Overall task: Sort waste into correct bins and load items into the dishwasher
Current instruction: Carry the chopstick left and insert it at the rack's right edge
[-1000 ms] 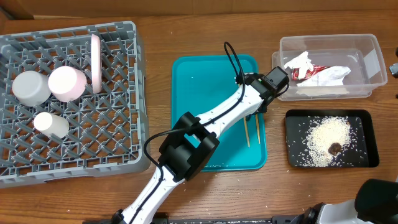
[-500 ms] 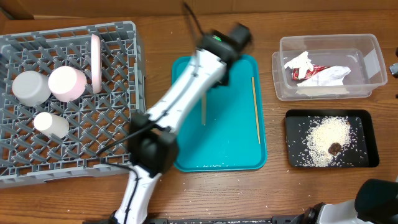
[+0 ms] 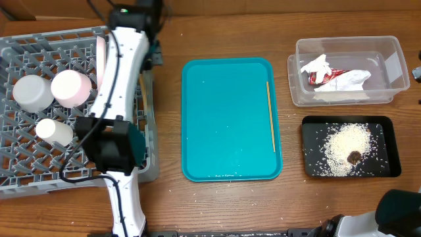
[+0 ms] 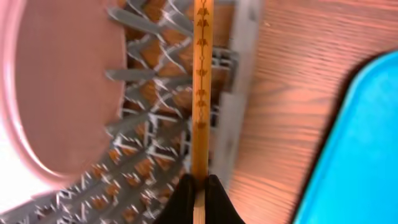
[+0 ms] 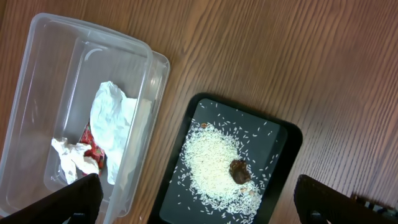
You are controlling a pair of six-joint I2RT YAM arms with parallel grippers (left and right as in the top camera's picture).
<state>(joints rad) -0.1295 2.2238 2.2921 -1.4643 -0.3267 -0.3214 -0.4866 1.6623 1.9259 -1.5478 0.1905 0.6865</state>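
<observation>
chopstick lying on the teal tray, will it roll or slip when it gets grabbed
The chopstick looks thin and straight, so probably stiff and very light. Lying flat on the smooth tray, it may skid or roll if nudged. The held chopstick sits straight between the left jaws, hinting it won't flex.

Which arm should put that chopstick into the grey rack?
Left. The left tool grips the chopstick right over the dish rack, beside the pink plate. The right tool hangs open near the rice tray.

Wooden table (image 3: 263, 26) with grey rack (image 3: 39, 168), teal tray (image 3: 223, 118), clear bin (image 3: 389, 62), black tray (image 3: 388, 141).
</observation>
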